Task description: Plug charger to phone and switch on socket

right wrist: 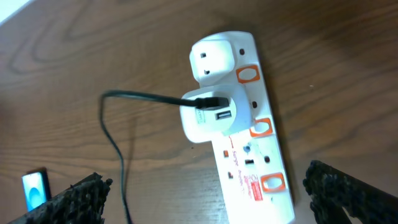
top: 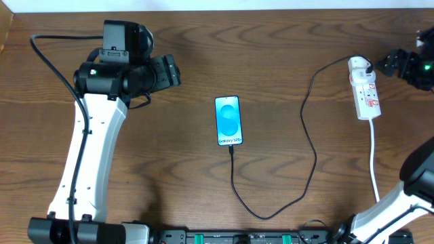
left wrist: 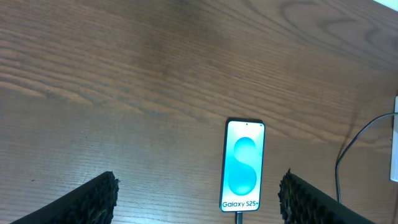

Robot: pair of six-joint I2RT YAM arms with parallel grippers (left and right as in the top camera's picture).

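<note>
While the phone (top: 228, 120) lies face up near the middle of the desk (top: 169, 169), its blue screen lit, the charger (right wrist: 149, 98) meets its near short edge with its small tip. From there the black cable runs toward the desk's near edge, bends round to the right and climbs in a loose loop to its white plug (right wrist: 208, 118), which is seated in the socket (top: 368, 95). The socket lies well to the right of the phone, with its white cord (top: 373, 156) trailing toward the near edge. In the right wrist view the cable enters the side of the plug, and another white block (right wrist: 214, 56) sits on the strip just beyond it. Red-outlined switches (right wrist: 247, 74) run along one long side; whether any is pressed I cannot tell.

The left fingers (left wrist: 93, 202) stand wide apart with nothing between them. They hang over bare desk to the left of the phone, well apart from it. The right fingers (right wrist: 339, 190) are spread fully and grip nothing. They hover just beside the plug end of the socket, and no contact with it shows.
</note>
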